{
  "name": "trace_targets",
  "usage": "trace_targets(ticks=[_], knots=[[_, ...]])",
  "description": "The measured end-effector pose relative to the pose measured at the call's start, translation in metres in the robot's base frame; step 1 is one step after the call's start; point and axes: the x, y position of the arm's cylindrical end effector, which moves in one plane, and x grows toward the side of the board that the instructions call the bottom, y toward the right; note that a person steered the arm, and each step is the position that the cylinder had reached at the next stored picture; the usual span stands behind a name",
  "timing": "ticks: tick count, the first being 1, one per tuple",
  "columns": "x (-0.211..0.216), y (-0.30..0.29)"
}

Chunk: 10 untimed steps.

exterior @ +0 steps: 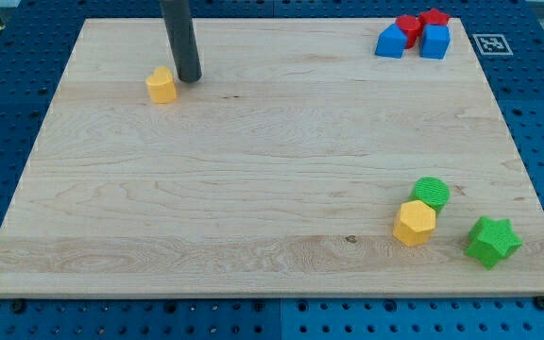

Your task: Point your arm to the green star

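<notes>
The green star [492, 241] lies near the board's bottom right corner. My tip [189, 78] is far from it, at the upper left of the board, just right of a small yellow block [161, 85]. The dark rod rises from the tip out of the view's top. A green round block [432, 193] and a yellow hexagon block [415, 223] sit close together just left of the green star.
The wooden board [272, 170] rests on a blue perforated table. At the board's top right corner are two blue blocks [391, 42] [434, 41] and two red blocks [408, 25] [433, 17] in a cluster. A marker tag [490, 42] lies right of them.
</notes>
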Motion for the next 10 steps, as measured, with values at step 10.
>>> trace_targets(ticks=[10], knots=[[0.14, 0.303]])
